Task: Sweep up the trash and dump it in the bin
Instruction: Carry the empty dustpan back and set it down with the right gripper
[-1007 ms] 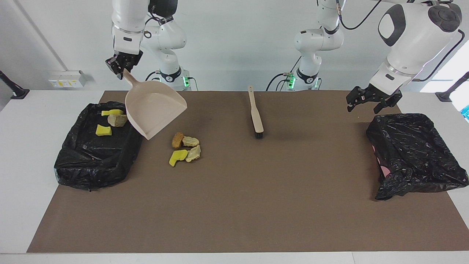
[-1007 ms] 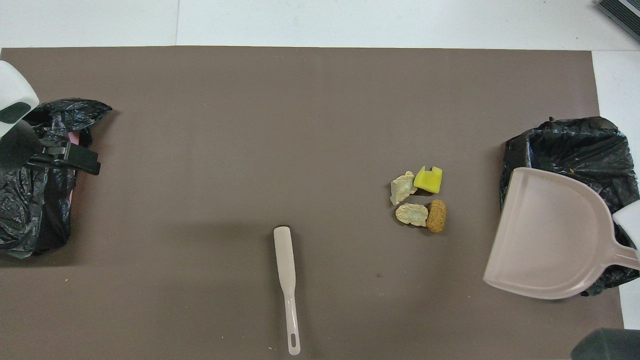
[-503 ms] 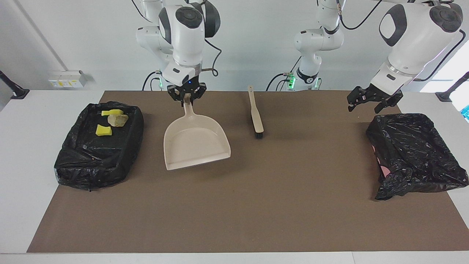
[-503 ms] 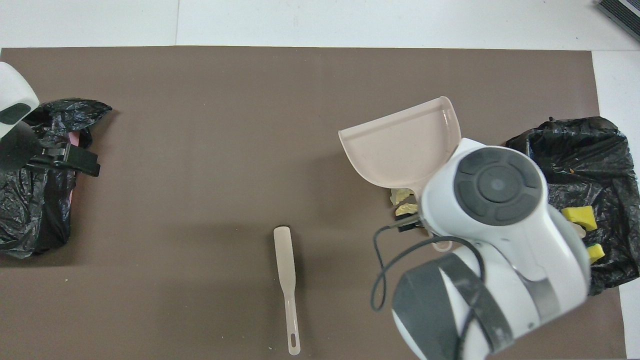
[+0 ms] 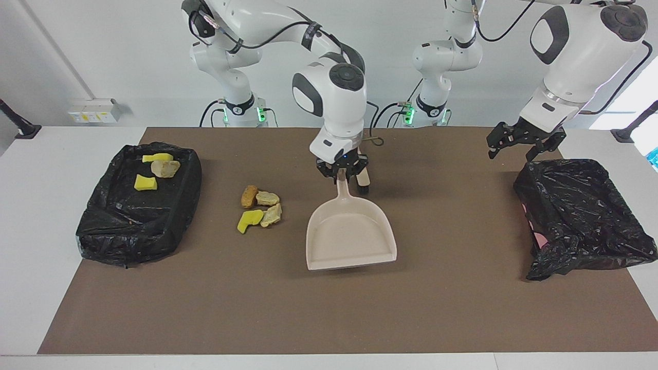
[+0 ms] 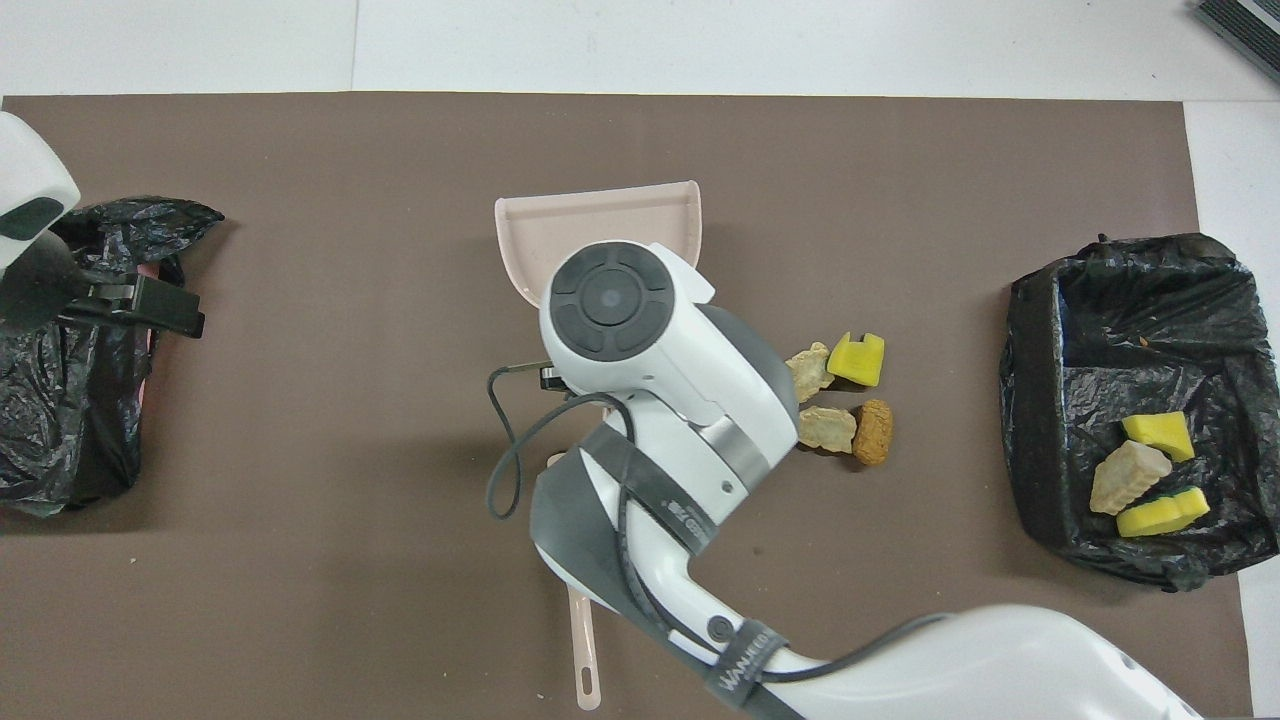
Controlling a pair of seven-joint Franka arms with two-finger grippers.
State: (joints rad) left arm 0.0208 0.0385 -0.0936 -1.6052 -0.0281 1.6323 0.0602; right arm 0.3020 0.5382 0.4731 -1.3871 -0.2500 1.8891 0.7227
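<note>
The right gripper (image 5: 342, 173) has carried the beige dustpan (image 5: 350, 237) from over the trash-filled bin (image 5: 103, 231), across the four loose trash pieces (image 5: 259, 208), to mid-mat beside the brush (image 5: 364, 181).

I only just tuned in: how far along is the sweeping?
Done: three pieces lie in the lined bin. In hand: the right gripper holds the empty dustpan by its handle; the left gripper waits open. Left: four pieces of trash on the mat; the brush lies untouched.
</note>
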